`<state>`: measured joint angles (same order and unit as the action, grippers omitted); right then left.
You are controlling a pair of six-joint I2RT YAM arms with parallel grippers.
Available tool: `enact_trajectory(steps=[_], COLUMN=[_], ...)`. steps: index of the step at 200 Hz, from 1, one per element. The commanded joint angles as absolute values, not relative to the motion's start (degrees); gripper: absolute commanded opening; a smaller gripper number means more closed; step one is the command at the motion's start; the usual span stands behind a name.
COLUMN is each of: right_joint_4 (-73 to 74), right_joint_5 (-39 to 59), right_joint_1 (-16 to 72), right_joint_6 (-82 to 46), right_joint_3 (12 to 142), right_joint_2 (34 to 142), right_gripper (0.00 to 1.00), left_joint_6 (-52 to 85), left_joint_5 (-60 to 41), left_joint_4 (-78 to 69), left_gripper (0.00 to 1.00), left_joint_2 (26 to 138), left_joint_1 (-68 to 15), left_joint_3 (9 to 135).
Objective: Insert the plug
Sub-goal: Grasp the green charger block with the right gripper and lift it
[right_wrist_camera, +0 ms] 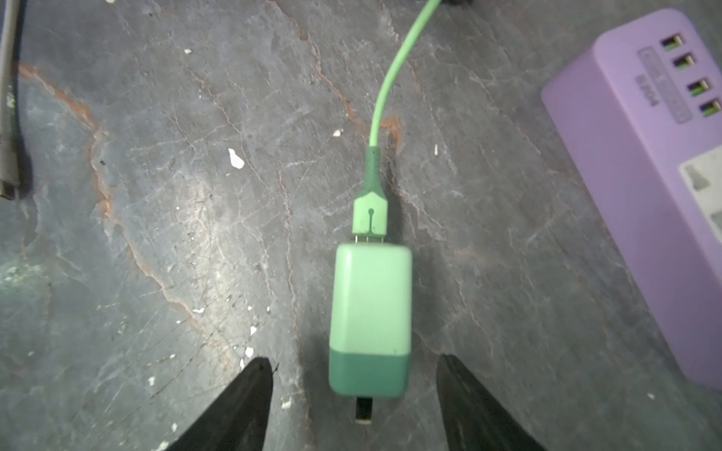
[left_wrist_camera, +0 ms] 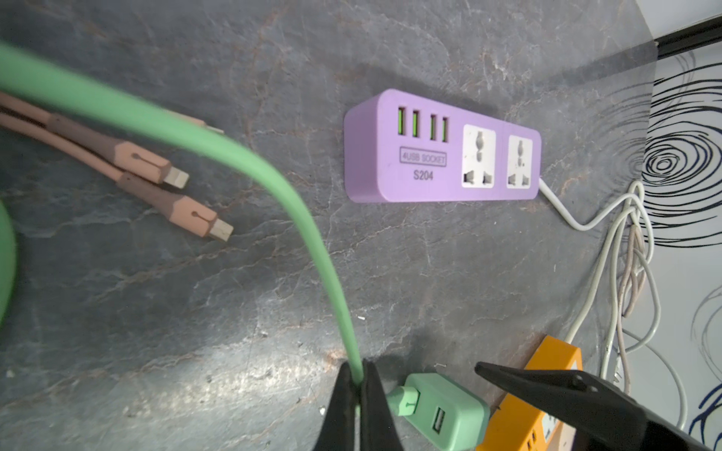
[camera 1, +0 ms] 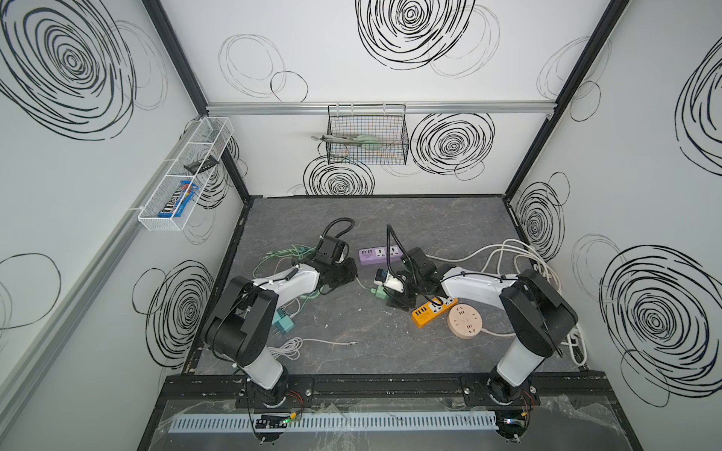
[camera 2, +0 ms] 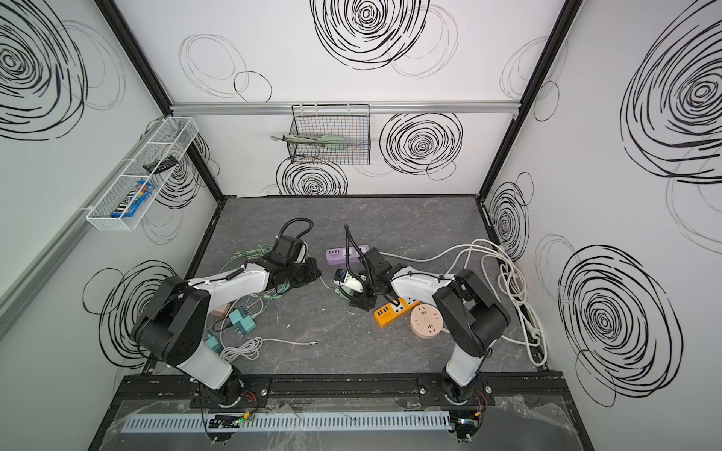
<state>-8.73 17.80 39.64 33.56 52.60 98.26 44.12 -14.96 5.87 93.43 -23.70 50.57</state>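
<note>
Inside white basket (camera 1: 164, 225) lies candy box (camera 1: 177, 203).

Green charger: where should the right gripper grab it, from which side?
Grip the charger across its long sides, near the darker end, from above. It lies flat between the open fingers of the right gripper; the cable fills one end, the prongs the other.

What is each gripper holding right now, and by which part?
The left gripper pinches the green cable just behind its plug. The right gripper holds nothing: its fingers stand open beside the charger.
</note>
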Motion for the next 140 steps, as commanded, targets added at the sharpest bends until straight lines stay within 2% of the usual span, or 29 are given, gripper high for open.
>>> enact_trajectory(steps=[1, 26, 61, 75, 86, 97, 117, 140], right_joint_4=[-7.82, -7.39, -7.60, -7.74, -8.03, -7.86, -6.80, -6.46], right_joint_5=[17.24, 16.87, 19.02, 21.54, 23.65, 25.22, 27.67, 33.29], right_joint_1=[40.46, 40.60, 40.40, 39.84, 39.10, 38.14, 36.26, 32.70], right_joint_6=[35.63, 35.62, 35.68, 35.23, 34.82, 34.23, 33.41, 29.88], right_joint_3=[54.82, 55.32, 55.59, 55.54, 55.47, 54.86, 53.20, 53.52], right_joint_2=[100.29, 101.84, 101.58, 100.13, 98.45, 96.37, 92.37, 88.82], right_gripper=[0.66, 0.57, 0.33, 0.26, 0.21, 0.17, 0.16, 0.15], left_joint_6=[43.68, 43.77, 43.06, 41.44, 39.91, 37.90, 33.11, 27.26], left_joint_5=[-15.46, -15.34, -16.05, -17.40, -18.13, -18.77, -19.88, -21.43], left_joint_4=[3.87, 3.74, 3.55, 2.17, 0.84, -0.73, -2.84, -2.72], left_gripper=[0.00, 0.01, 0.02, 0.17, 0.45, 0.63, 0.80, 0.93], left_joint_2=[93.16, 92.91, 92.18, 90.85, 88.67, 85.47, 78.34, 70.50], left_joint_1=[-23.28, -23.26, -22.97, -23.05, -23.07, -23.15, -23.15, -23.42], left_joint_3=[51.15, 50.89, 50.72, 50.43, 49.67, 48.63, 47.14, 47.47])
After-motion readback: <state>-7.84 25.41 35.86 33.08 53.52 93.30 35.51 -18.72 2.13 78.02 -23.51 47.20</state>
